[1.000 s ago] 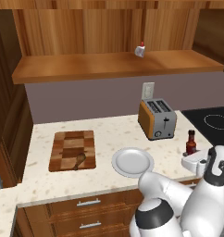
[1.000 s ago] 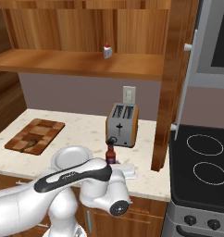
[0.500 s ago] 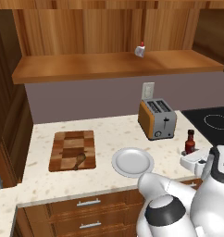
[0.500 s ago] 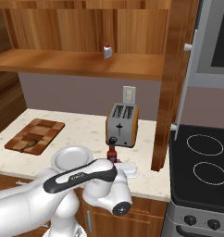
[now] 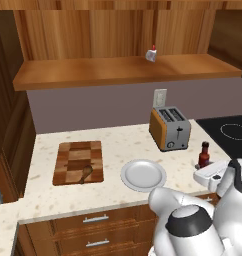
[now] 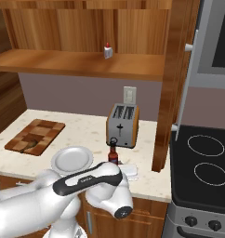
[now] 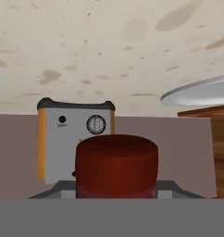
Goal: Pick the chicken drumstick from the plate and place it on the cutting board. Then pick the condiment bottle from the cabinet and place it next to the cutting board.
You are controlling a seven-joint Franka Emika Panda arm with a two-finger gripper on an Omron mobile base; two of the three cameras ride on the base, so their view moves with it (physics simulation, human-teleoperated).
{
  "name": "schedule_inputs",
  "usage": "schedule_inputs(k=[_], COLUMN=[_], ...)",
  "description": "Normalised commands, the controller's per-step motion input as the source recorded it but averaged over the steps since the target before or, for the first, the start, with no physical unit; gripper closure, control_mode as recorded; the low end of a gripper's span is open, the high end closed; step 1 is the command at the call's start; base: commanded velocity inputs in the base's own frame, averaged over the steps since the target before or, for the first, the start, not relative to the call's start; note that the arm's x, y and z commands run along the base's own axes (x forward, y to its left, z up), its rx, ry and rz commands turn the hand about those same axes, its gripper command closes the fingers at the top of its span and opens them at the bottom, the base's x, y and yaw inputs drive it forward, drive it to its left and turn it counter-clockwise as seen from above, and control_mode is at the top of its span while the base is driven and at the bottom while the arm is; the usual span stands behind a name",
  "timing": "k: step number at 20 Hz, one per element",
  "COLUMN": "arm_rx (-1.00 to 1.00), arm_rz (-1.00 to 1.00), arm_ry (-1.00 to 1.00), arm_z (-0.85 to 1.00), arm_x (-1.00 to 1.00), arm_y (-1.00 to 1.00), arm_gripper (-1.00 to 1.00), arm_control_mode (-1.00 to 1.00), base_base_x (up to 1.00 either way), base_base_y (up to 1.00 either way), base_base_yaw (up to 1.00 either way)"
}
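The condiment bottle (image 5: 204, 153) (image 6: 113, 153) is held upright in the air above the counter's right end, in front of the toaster. My gripper (image 5: 207, 167) (image 6: 118, 163) is shut on its lower body. In the hand view, which is rolled upside down, the bottle's dark red body (image 7: 116, 164) is close up between the fingers. The chicken drumstick (image 5: 86, 172) (image 6: 30, 143) lies on the checkered cutting board (image 5: 78, 157) (image 6: 40, 132) at the left. The round plate (image 5: 143, 175) (image 6: 71, 159) sits bare between board and bottle. The cabinet shelf (image 5: 93, 72) (image 6: 63, 60) runs above the counter.
An orange toaster (image 5: 169, 128) (image 6: 122, 124) (image 7: 74, 139) stands just behind the bottle. The black stove (image 5: 233, 132) (image 6: 205, 162) lies to the right, past a wooden post (image 6: 172, 83). A tiny white object with a red tip (image 5: 151, 54) (image 6: 107, 51) sits on the shelf.
The arm's elbow has swung slightly to the right. The hand and the bottle have hardly moved.
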Motion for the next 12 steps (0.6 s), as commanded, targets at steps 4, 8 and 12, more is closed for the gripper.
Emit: schedule_inputs(k=[4, 8, 12], arm_rx=[0.00, 0.00, 0.00], arm_rz=[0.00, 0.00, 0.00], arm_ry=[-0.02, -0.02, -0.05], arm_z=[-0.18, -0.23, -0.25], arm_x=[0.07, 0.01, 0.01], arm_y=[0.00, 0.00, 0.01], arm_gripper=[1.00, 1.00, 1.00], arm_control_mode=[-1.00, -1.00, -1.00], base_base_x=[0.00, 0.00, 0.00], base_base_y=[0.00, 0.00, 0.00], base_base_yaw=[0.00, 0.00, 0.00])
